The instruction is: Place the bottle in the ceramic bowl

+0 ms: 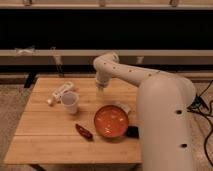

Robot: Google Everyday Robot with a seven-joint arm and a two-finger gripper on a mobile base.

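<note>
Bottle point(61, 93) is found lying on the tabletop point(45, 135) beside the cup point(70, 102), apart from the bowl point(111, 121). The gripper point(100, 86) is held near the far edge; its state cannot be told. The bottle's middle should be approached crosswise.

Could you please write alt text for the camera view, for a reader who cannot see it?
The robot's hand hangs over the far middle of a wooden table. The white bottle lies on its side at the picture's left beside a white cup, apart from the orange-red ceramic bowl nearer the front.
</note>
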